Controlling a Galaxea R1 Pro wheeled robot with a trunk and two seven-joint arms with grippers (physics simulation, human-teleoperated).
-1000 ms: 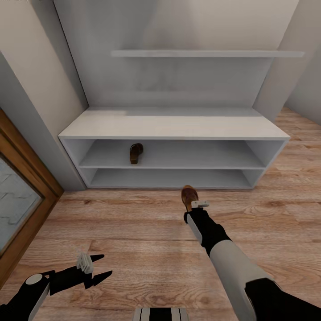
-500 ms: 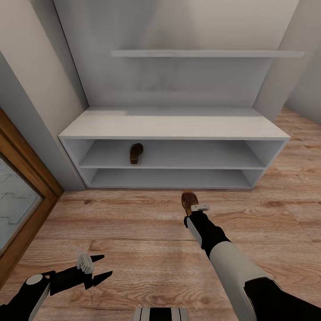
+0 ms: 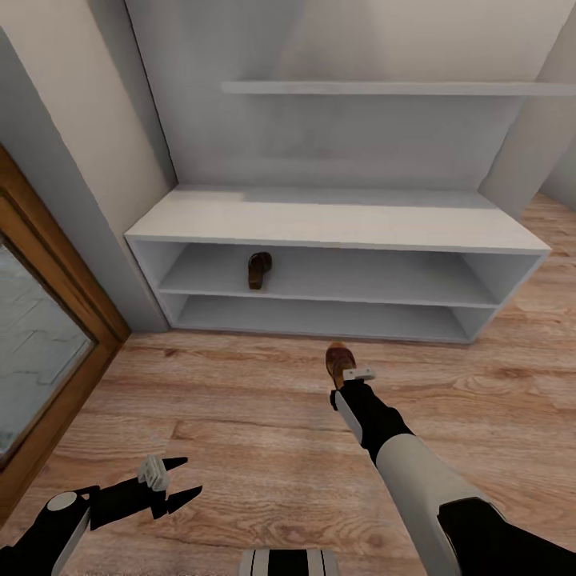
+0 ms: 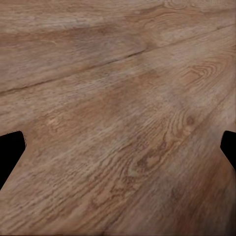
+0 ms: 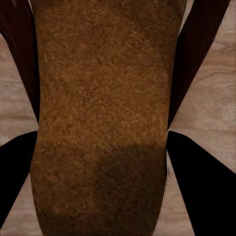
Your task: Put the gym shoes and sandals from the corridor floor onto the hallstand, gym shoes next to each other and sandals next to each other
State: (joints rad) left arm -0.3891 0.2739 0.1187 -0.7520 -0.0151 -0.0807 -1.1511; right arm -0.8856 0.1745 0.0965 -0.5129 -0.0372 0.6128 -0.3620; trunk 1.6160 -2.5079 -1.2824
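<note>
1. Vs 0.5 s ago: whole head view has shifted. The hallstand (image 3: 336,224) now sits further right and a bit higher in frame on its left side, and the door frame (image 3: 48,320) at left looks bigger. That's a camera move, not the things. The arms keep the same frame spots.
2. Right gripper (image 3: 346,370), centre of head view, is clamped on a sandal (image 3: 339,358). The sandal's brown toe end pokes out past the claw toward the rack and is above the corridor floor (image 3: 240,416), just short of the rack's front edge.
3. R wrist view: tan-brown footbed of that sandal (image 5: 105,118) runs between the two black fingers (image 5: 196,172), which press its sides; dark strap edges at both upper corners, wood floor behind.
4. 2nd sandal (image 3: 258,270) lies on the upper open shelf of the rack, left of middle in frame, heel pointing at the camera side; can't tell finer detail.
5. Left gripper (image 3: 178,478), lower left of head view, has its fingers apart with nothing between them and hangs over the floor.
6. L wrist view: black fingertips (image 4: 11,152) at both side edges, wide apart, w/ bare wood planks between.
7. Wall shelf (image 3: 384,88) at top of frame above the bench top.
</note>
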